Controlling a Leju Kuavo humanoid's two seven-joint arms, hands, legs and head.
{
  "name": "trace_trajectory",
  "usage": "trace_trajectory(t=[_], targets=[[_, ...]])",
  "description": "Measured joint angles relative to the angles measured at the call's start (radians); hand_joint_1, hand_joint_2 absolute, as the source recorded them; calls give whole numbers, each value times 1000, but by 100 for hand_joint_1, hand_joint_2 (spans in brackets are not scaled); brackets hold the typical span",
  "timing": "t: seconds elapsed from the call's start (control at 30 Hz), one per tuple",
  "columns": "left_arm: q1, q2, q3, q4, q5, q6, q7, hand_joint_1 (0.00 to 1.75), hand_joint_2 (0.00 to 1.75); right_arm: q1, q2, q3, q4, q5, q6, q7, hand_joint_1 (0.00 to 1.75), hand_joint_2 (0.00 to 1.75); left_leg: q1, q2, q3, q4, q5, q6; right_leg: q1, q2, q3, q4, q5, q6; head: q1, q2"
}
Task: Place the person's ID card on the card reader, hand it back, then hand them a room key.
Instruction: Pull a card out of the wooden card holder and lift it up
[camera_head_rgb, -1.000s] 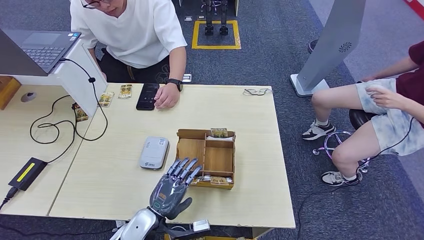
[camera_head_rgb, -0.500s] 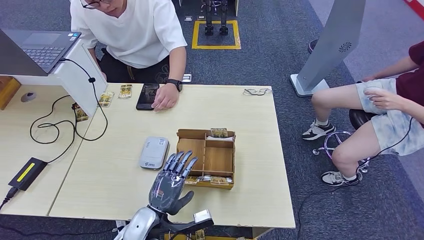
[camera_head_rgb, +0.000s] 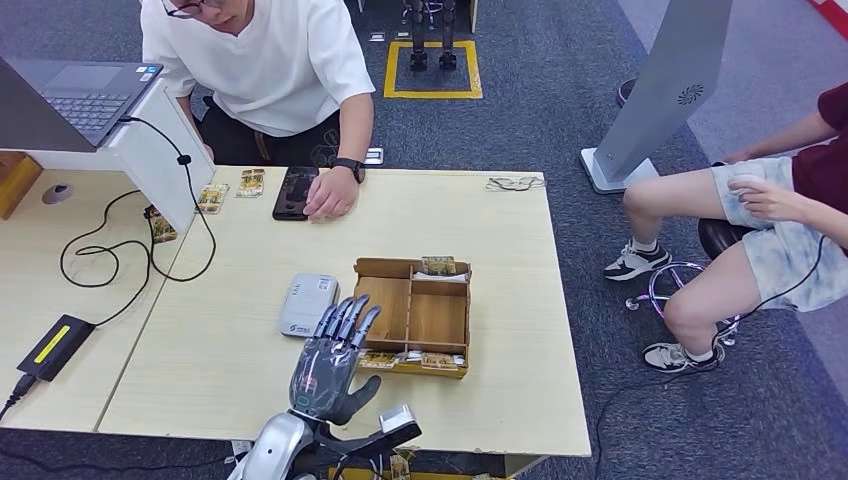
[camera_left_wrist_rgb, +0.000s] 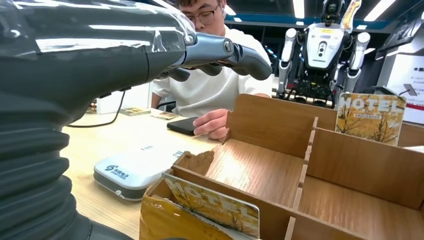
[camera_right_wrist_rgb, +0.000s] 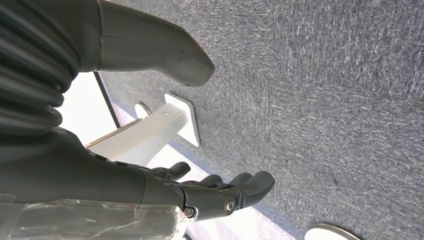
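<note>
My left hand (camera_head_rgb: 325, 365) hovers open over the table's near side, fingers spread. Its fingertips (camera_head_rgb: 345, 315) reach between the white card reader (camera_head_rgb: 305, 303) and the wooden card box (camera_head_rgb: 437, 318). The hand (camera_left_wrist_rgb: 150, 50) holds nothing, as the left wrist view also shows. There the reader (camera_left_wrist_rgb: 135, 170) lies just beside the box (camera_left_wrist_rgb: 270, 125). Room key cards printed HOTEL stand in the box's front slot (camera_left_wrist_rgb: 215, 207) and back slot (camera_left_wrist_rgb: 371, 117). My right hand (camera_right_wrist_rgb: 215, 192) hangs open above the carpet. The person in white rests a hand (camera_head_rgb: 330, 195) on a dark phone (camera_head_rgb: 293, 192).
Three small cards (camera_head_rgb: 250, 182) (camera_head_rgb: 212, 197) lie near the table's far left. A laptop (camera_head_rgb: 75, 95) on a white stand, cables and a black power brick (camera_head_rgb: 55, 345) fill the left desk. A second person sits to the right, off the table.
My left hand has shifted left and slightly forward, from over the box's front edge toward the reader. The person's hand stays on the phone.
</note>
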Motion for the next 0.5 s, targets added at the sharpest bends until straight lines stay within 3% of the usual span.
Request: trace_trajectory(t=[0.5], targets=[[1, 9, 0, 0, -39, -24, -6, 0, 175, -1, 0, 0, -1, 0, -3, -7, 0, 175, 0, 0, 0, 0, 0, 0, 0, 0, 0, 0, 0, 0, 0, 0]])
